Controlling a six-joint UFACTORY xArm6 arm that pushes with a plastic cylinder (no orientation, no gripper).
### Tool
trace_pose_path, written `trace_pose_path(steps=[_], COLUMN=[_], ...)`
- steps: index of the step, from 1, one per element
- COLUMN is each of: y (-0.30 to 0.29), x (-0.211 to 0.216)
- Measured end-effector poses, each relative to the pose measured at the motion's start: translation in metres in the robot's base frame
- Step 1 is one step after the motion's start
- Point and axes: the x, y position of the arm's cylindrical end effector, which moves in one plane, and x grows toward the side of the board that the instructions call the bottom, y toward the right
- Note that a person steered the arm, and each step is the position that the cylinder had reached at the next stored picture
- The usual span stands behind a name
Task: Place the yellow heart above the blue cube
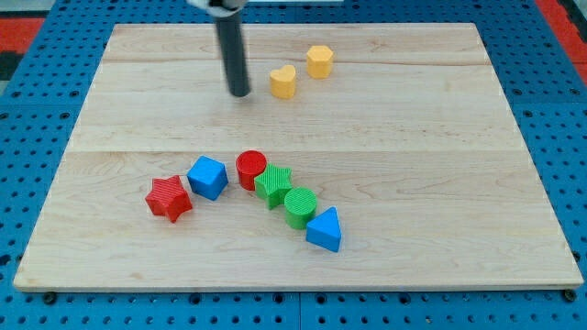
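The yellow heart lies near the view's top, just left of centre. The blue cube sits lower down, left of centre, well below and to the left of the heart. My tip rests on the board just left of the yellow heart, with a small gap between them, and far above the blue cube.
A yellow hexagon sits up and right of the heart. A red star lies left of the cube. A red cylinder, green star, green cylinder and blue triangle run in a line to the cube's right.
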Motion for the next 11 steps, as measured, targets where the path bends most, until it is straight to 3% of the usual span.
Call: trace_pose_path(steps=[2, 3, 5, 7, 9, 10, 11], y=[0.029, 0.039, 0.082, 0.053, -0.004, 0.024, -0.007], x=[-0.060, -0.060, 0.002, -0.033, 0.022, 0.042, 0.055])
